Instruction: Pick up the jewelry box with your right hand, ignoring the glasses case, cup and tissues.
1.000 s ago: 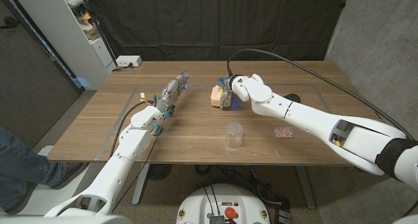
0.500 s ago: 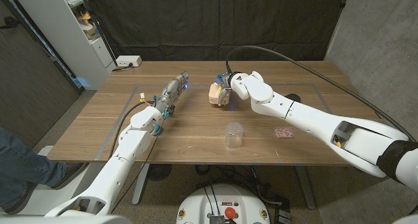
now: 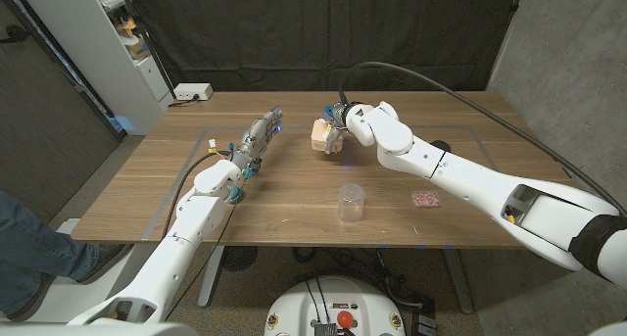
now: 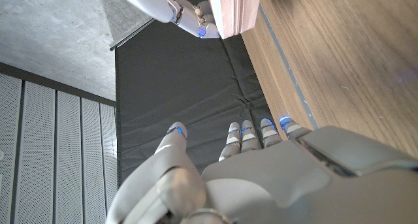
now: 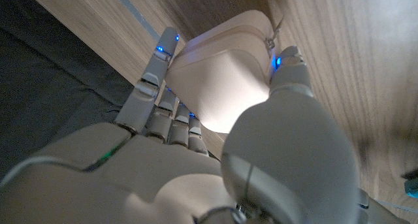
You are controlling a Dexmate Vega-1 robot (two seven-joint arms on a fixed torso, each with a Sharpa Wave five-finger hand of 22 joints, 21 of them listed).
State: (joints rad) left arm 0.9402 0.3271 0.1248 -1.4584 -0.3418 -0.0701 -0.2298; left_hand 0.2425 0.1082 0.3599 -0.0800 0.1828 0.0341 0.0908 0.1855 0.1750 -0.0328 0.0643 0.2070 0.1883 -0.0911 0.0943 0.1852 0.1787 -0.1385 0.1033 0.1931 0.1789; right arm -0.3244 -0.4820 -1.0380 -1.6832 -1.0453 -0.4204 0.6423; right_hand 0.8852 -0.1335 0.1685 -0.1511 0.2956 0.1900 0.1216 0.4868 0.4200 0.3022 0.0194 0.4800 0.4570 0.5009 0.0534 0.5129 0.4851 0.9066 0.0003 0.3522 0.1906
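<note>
The pale cream rounded jewelry box [image 3: 324, 135] sits clamped between the right hand's [image 3: 343, 128] thumb and fingers [image 5: 155, 74] at the wooden table's [image 3: 294, 204] far middle, apparently lifted, while the left hand [image 3: 257, 140] waits, fingers straight and empty.

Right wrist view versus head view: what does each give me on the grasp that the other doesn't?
Right wrist view alone: the thumb on one side of the jewelry box and the fingers on the other, up close. Head view alone: the wider table, with the clear cup, the pink tissues and the left hand standing apart from the box. Both: the right hand holding the cream box.
</note>
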